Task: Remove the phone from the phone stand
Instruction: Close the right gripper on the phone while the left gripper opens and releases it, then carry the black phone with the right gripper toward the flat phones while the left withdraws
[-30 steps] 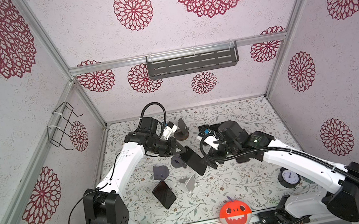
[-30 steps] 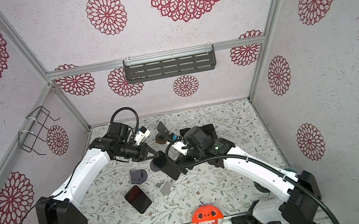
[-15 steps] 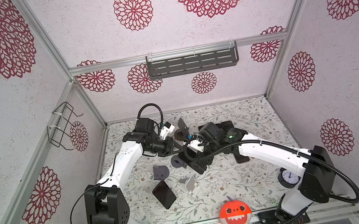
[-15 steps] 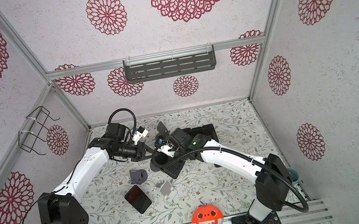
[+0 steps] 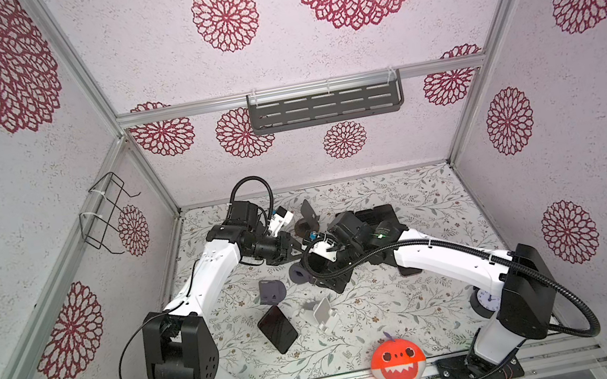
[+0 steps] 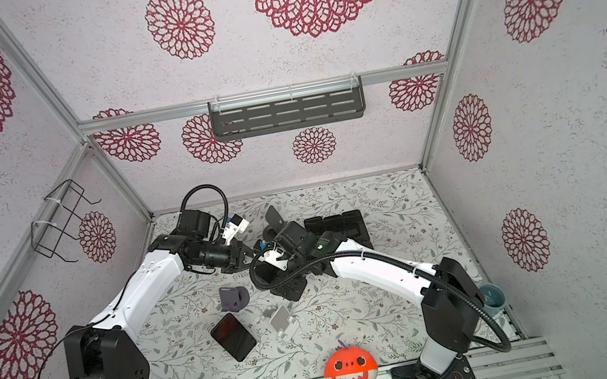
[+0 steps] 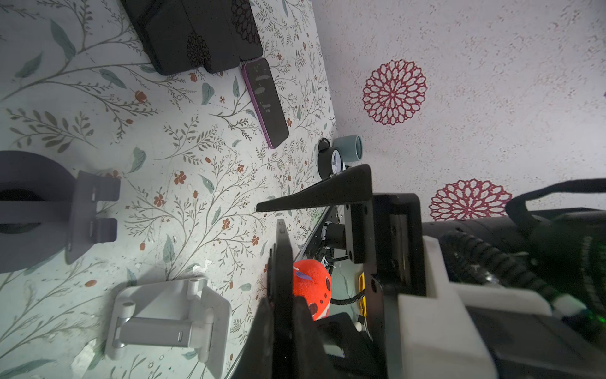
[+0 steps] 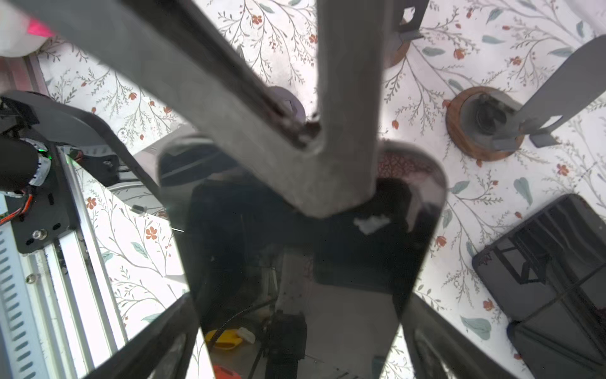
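Observation:
The black phone [image 5: 337, 283] [image 8: 295, 246] hangs in the air in my left gripper, near the dark phone stand, whose round base [image 5: 299, 273] sits mid-table. My right gripper [image 5: 326, 268] [image 8: 301, 344] is open and straddles the phone's lower part, with a finger [image 8: 157, 344] close beside each long edge. My left gripper [image 5: 295, 249] [image 7: 282, 302] is shut on a thin dark plate [image 7: 281, 242] seen edge on. It is the phone itself, held at its top. In the right wrist view one grey finger of the left gripper lies over the phone's upper end.
A second phone [image 5: 277, 329] lies flat near a white stand [image 5: 321, 314] and a grey stand [image 5: 270, 291]. At the back are a wood-based stand [image 5: 306, 217] and a black tray [image 5: 378, 215]. A purple-cased phone [image 7: 265, 101], a clock [image 5: 486, 301] and plush toys [image 5: 398, 367] are also here.
My right arm has swung in towards the left and brought its open gripper around the phone. The left gripper has stayed shut on the phone.

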